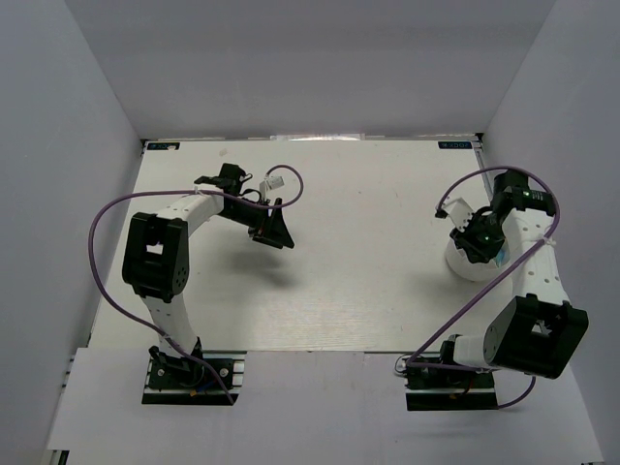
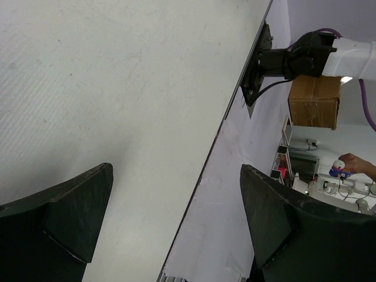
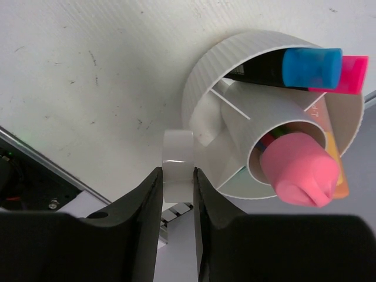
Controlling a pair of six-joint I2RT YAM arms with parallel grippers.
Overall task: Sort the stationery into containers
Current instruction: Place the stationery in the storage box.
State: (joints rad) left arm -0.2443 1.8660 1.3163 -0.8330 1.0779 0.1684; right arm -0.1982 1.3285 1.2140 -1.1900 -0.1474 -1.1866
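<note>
White tabletop [image 1: 368,281] stretches under the left hand [image 2: 176,170], which is spread wide and holds nothing. The right hand [image 3: 176,176] pinches the white block [image 3: 178,154] just beside the container [image 3: 202,82] holding markers [image 3: 311,66]. The likely next move is to carry it over the rim and release.

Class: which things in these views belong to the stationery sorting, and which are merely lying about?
Belong to the job:
white block, held in the right pincer
white container
blue-capped marker
pink marker
pink-capped piece

Lying about:
cardboard box, beyond the table
</note>
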